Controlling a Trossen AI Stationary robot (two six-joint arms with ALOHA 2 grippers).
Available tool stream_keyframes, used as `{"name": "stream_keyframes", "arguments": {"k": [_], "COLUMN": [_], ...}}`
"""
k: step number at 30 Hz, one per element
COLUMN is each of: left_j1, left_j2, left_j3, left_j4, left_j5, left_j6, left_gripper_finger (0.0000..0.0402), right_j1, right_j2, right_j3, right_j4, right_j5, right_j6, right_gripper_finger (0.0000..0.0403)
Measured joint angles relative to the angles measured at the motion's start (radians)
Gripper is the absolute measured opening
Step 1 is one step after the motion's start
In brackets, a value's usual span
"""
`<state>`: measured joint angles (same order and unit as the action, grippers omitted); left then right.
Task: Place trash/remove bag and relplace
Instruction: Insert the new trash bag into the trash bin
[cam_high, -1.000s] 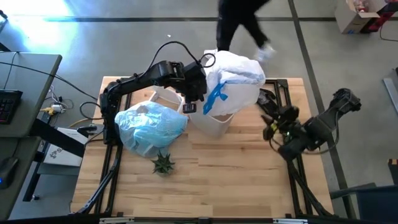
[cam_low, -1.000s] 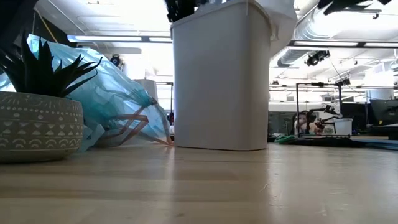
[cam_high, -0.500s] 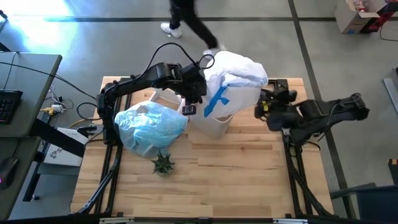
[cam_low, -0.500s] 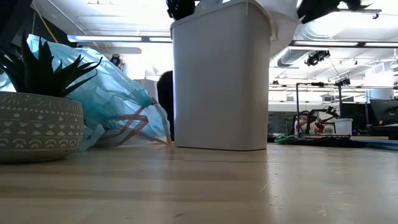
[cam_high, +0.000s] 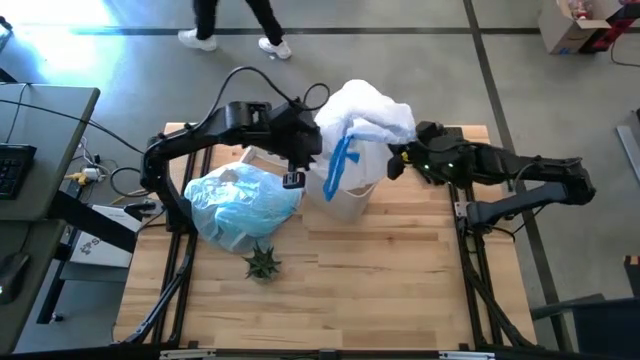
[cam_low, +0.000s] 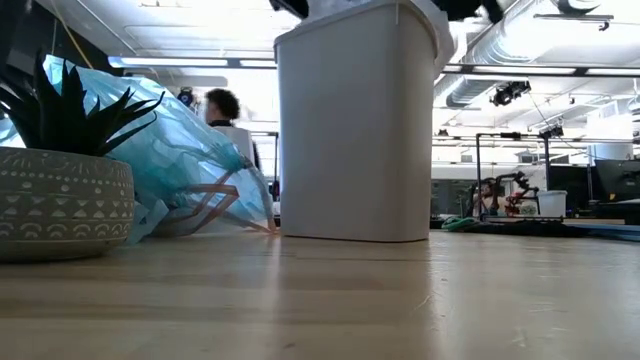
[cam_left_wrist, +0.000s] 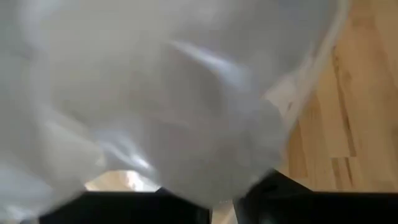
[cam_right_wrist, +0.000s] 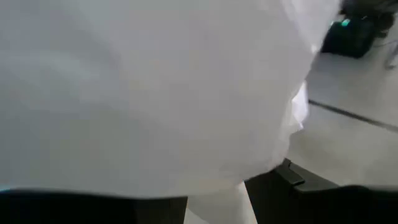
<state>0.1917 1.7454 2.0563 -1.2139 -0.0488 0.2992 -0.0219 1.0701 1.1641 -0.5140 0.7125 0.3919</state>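
The task is judged to be in its last stage. A filled light-blue bag is seen lying on the table just beside the white bin, close to a small potted plant; crumpled contents are faintly made out through its plastic in the low view, so the trash is taken to have been bagged and the old liner removed. A fresh white bag with a blue tie strip is held bunched above the bin's mouth and is not yet spread over the rim. The left gripper is placed at the side of this bag nearer the left arm, its fingers pressed nearly together on a fold of the film, which fills the left wrist view. The right gripper is brought against the opposite side; it cannot be told from the pictures whether its fingers are spread or pinching the film, which blankets the right wrist view. Still to be done, as judged: the new bag's mouth opened, pushed into the bin and folded over the rim. A person's legs are seen beyond the table.
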Motion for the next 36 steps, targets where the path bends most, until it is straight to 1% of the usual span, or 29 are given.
{"name": "stream_keyframes", "arguments": {"k": [5,11,15,23,31,36], "left_j1": [-0.02,-0.03,-0.045,-0.056,-0.056,-0.066], "left_j2": [-0.053,-0.09,-0.099,-0.092,-0.083,-0.08], "left_j3": [0.0,0.0,0.0,0.0,0.0,0.0], "left_j4": [0.01,0.008,0.007,0.009,0.014,0.002], "left_j5": [-0.001,-0.001,0.008,0.013,0.014,0.018], "left_j6": [-0.018,-0.045,-0.046,-0.037,-0.03,-0.029], "left_gripper_finger": [0.0021,0.0021,0.0021,0.0021,0.0021,0.0021], "right_j1": [-0.04,-0.072,-0.101,-0.156,-0.163,-0.163], "right_j2": [0.072,0.164,0.198,0.218,0.276,0.298], "right_j3": [0.0,0.0,0.0,0.0,0.0,0.002], "right_j4": [0.061,0.138,0.145,0.174,0.189,0.216], "right_j5": [-0.133,-0.251,-0.295,-0.384,-0.48,-0.535], "right_j6": [-0.001,-0.019,-0.017,0.022,0.026,-0.014], "right_gripper_finger": [0.0121,0.0121,0.0121,0.0121,0.0121,0.0121]}}
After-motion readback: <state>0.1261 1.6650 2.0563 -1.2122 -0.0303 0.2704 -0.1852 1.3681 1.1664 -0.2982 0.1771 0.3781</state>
